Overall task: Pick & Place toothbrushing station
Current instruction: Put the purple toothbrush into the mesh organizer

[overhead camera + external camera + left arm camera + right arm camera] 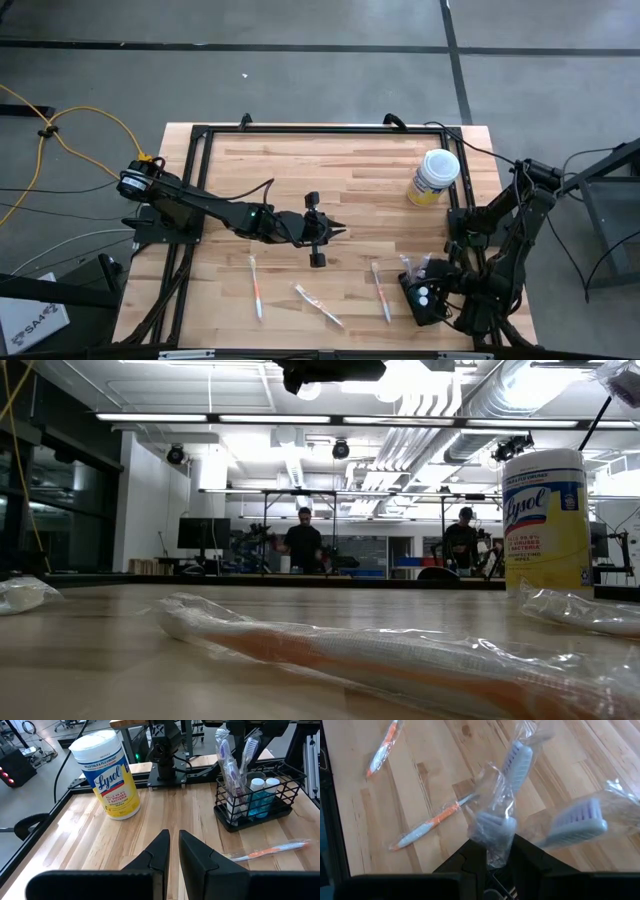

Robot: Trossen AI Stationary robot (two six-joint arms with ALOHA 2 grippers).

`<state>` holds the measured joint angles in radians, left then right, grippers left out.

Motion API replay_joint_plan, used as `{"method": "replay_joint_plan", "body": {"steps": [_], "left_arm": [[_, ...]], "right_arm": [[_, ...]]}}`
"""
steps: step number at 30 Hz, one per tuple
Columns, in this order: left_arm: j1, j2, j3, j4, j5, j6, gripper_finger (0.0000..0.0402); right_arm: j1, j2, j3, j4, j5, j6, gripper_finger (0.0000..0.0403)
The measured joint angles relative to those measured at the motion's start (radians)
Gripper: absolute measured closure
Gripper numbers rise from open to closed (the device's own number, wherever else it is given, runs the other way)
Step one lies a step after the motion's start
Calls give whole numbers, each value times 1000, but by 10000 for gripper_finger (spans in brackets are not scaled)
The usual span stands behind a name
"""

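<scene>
The toothbrushing station, a small black wire-mesh basket (257, 795), stands near the table's right front corner (425, 300). It holds two blue bottles and several plastic-wrapped toothbrushes standing upright. My right gripper (499, 857) hovers over it, pointing steeply down, open, with one wrapped brush head (492, 827) between its fingers. My left gripper (174, 851) hangs shut and empty above the table's middle (325, 232), facing the basket. Three wrapped toothbrushes (256, 288) (320, 305) (382, 292) lie flat on the wood near the front edge. My right gripper's fingers (472, 855) stand on either side of the lower part of one toothbrush's plastic wrap (495, 847), coming from above. I cannot tell whether they touch the wrap. The brush stands upright, its lower end hidden below the fingers.
A yellow Lysol canister (435, 177) with a white lid stands at the table's far right. A black frame (320, 130) runs around the tabletop. In the low view a wrapped toothbrush (400, 660) lies close in front, and people stand far back in the room.
</scene>
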<state>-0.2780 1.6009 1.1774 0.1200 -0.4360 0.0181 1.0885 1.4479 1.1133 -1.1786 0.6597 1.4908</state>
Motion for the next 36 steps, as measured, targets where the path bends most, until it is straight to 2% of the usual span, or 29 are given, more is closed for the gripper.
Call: {"method": "replay_joint_plan", "body": {"steps": [7, 36], "left_arm": [[0, 0, 0, 0, 43, -9, 369], [0, 0, 0, 0, 48, -11, 369]], "right_arm": [[0, 0, 0, 9, -1, -2, 334], [0, 0, 0, 9, -26, -4, 334]]}}
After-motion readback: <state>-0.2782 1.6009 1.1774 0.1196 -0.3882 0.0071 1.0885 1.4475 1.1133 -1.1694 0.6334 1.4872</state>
